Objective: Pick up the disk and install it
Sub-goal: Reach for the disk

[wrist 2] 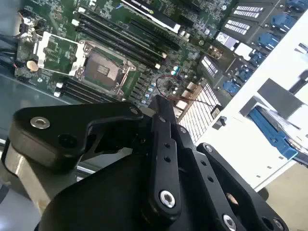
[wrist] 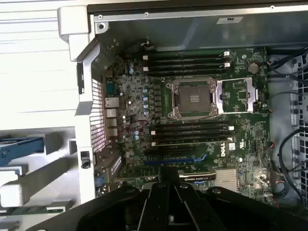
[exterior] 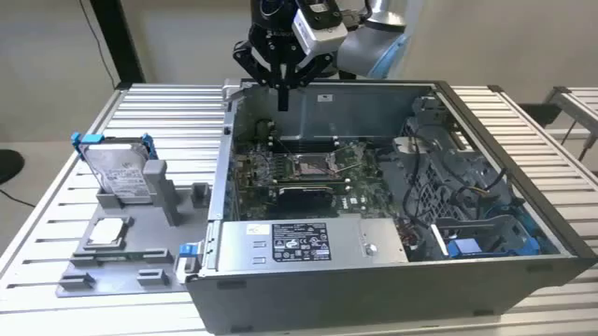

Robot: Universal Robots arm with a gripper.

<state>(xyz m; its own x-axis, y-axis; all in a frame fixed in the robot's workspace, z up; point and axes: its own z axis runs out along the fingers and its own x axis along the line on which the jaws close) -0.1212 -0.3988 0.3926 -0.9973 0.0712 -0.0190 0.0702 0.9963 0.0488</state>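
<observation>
The disk [exterior: 120, 170] stands upright in a grey holder on the table, at the exterior view's left, outside the computer case. It is silver-grey with a white label and has a blue frame along its top edge. My gripper [exterior: 283, 105] hangs over the far left corner of the open case [exterior: 393, 294], well away from the disk. Its black fingers are shut together and hold nothing. In both wrist views the shut fingers [wrist 2: 161, 125] [wrist: 166, 192] point down over the green motherboard [wrist: 202, 134].
A small silver chip [exterior: 106, 231] lies on the grey fixture plate [exterior: 122, 262] in front of the disk. Inside the case are a grey power-supply box [exterior: 309, 241], the open processor socket [exterior: 313, 165] and a drive bay with blue parts [exterior: 491, 245] at the exterior view's right.
</observation>
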